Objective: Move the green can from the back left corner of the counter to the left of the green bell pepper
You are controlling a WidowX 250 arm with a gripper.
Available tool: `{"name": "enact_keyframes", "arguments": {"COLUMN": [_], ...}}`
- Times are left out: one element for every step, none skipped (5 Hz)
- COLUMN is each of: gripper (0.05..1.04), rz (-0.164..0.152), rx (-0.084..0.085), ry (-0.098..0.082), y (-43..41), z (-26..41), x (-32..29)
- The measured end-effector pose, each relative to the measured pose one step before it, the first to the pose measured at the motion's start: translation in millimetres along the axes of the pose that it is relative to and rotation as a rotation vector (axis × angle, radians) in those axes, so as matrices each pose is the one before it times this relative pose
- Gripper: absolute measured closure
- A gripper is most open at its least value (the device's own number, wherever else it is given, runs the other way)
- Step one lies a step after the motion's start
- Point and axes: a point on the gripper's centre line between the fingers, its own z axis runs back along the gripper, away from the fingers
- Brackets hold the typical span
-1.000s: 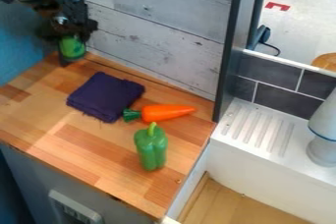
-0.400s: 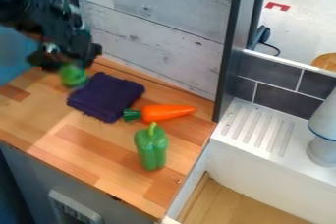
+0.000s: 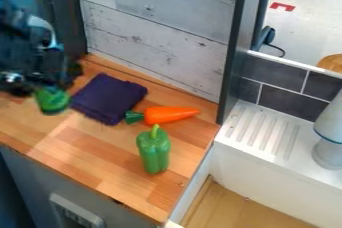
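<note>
Camera view: the gripper [image 3: 51,89], at nine o'clock, grasped a green object [image 3: 53,102] between its fingers, beside the dark cloth [image 3: 108,98]. The carrot [image 3: 170,115] lay at the cloth's four o'clock, the green pepper [image 3: 153,151] at the carrot's six o'clock. By judgement, grasping was complete; setting down and release remained.

Wooden counter and the items resting on it

The counter [image 3: 83,147] has a surface of light and reddish-brown wood blocks. Directly on it lie a folded dark purple cloth [image 3: 109,98], an orange carrot [image 3: 170,115] with its green top just beside the cloth's edge, and a green bell pepper [image 3: 154,153]. The pepper's stem points toward the carrot and is near it.
</note>
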Motion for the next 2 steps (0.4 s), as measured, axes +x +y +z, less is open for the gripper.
{"name": "enact_keyframes", "arguments": {"gripper": [0.223, 0.223], "rz": [-0.0036, -0.0513], "rx": [-0.0092, -0.0149], "ry": [-0.0074, 0.0510], "y": [13.55, -5.98], "z": [19.73, -1.87], "x": [-9.85, -23.41]}}
